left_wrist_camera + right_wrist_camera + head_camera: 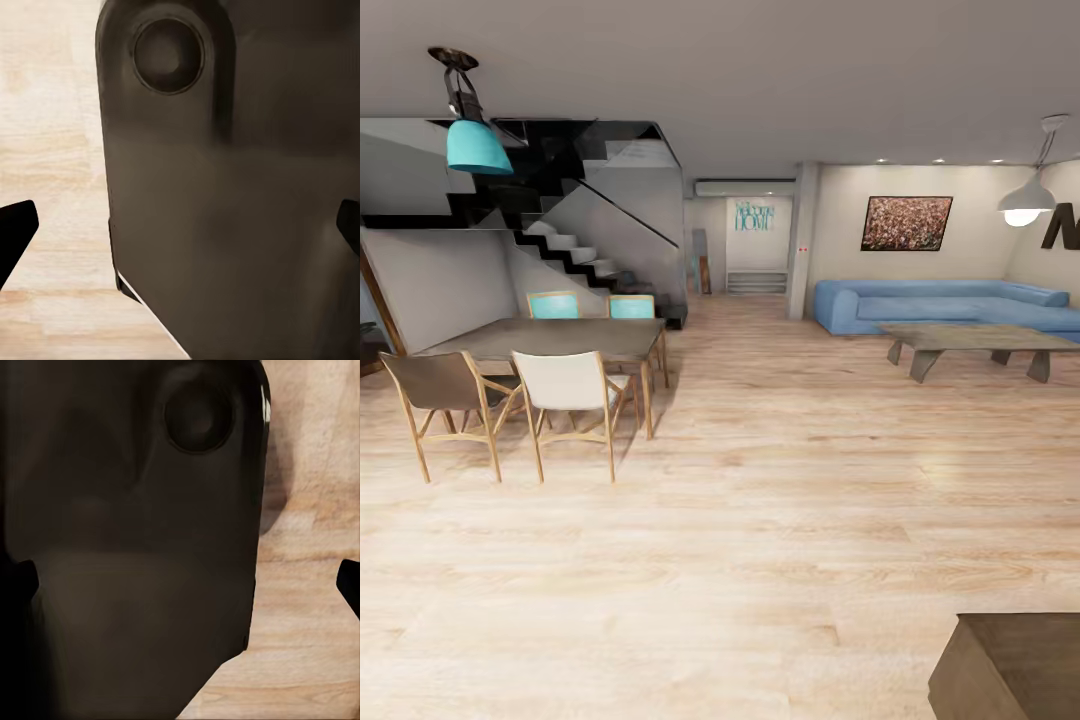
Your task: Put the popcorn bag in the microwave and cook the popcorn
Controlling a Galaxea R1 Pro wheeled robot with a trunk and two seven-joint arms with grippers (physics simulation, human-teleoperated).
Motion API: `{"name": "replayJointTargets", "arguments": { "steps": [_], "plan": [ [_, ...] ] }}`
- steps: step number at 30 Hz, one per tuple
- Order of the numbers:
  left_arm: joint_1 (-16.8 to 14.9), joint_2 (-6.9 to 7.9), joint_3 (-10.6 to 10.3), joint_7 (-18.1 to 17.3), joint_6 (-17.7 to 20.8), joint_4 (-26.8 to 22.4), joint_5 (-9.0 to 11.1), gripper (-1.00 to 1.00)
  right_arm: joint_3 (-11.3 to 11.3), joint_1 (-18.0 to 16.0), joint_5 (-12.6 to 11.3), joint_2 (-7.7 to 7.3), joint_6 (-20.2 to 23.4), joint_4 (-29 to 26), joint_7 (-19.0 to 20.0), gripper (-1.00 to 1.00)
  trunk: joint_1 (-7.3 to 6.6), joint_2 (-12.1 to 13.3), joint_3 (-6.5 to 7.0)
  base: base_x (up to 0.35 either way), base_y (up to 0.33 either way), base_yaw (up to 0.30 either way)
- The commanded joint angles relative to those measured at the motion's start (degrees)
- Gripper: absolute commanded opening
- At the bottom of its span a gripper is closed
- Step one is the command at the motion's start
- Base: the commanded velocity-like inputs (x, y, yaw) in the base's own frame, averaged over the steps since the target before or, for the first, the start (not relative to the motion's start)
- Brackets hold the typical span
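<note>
Popcorn bag sits somewhere beyond this living room with its dining table, likely light and soft, best pinched at its rolled rim; left tool and right tool gape wide, empty.

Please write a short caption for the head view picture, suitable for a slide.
Open-plan room on the way: dining table with chairs left, blue sofa and coffee table right, staircase behind.

Big open room, pale wood floor. Dining table with chairs at left, stairs behind, blue sofa at right.
</note>
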Motion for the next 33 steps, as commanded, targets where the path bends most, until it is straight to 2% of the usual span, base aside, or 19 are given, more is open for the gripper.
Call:
{"name": "replayJointTargets", "arguments": {
  "steps": [1,9,14,18,23,26,33],
  "plan": [
    [0.0,0.00,0.0,0.0,0.0,0.0,0.0,1.00,0.0,0.0,0.0,0.00,0.0,0.0,0.0,1.00,0.00,0.0,-0.03,0.000,0.000,0.000],
    [0.0,-0.35,0.8,-0.1,-1.1,-0.6,2.2,1.00,0.5,0.2,0.4,0.07,-0.6,0.0,0.0,1.00,0.00,0.0,-0.03,0.000,0.000,0.006],
    [0.0,-0.35,0.8,-0.1,-1.1,-0.6,3.8,1.00,0.4,0.1,0.4,0.10,-1.1,0.0,-0.5,1.00,0.00,0.0,-0.03,0.000,0.000,0.243],
    [0.0,-0.35,0.8,-0.1,-1.1,-0.6,3.8,1.00,0.4,0.1,0.4,0.24,-1.7,0.0,-0.6,1.00,0.00,0.0,-0.03,0.000,0.000,0.287],
    [0.0,-0.43,0.8,-0.1,-1.1,-0.6,3.8,1.00,0.0,0.1,0.0,0.26,-5.6,0.0,-0.8,1.00,0.00,0.0,-0.03,0.000,0.000,0.291],
    [0.0,-0.53,0.7,-0.1,-1.1,-0.6,3.8,1.00,-0.2,0.2,-0.3,0.26,-6.1,0.1,-0.8,1.00,0.00,0.0,-0.03,0.000,0.000,0.292],
    [0.0,1.22,0.3,0.1,-1.1,-0.8,3.3,1.00,-0.3,0.1,-0.8,0.31,-6.9,0.4,-0.8,1.00,0.00,0.0,-0.03,0.000,0.000,0.292]
  ]
}}
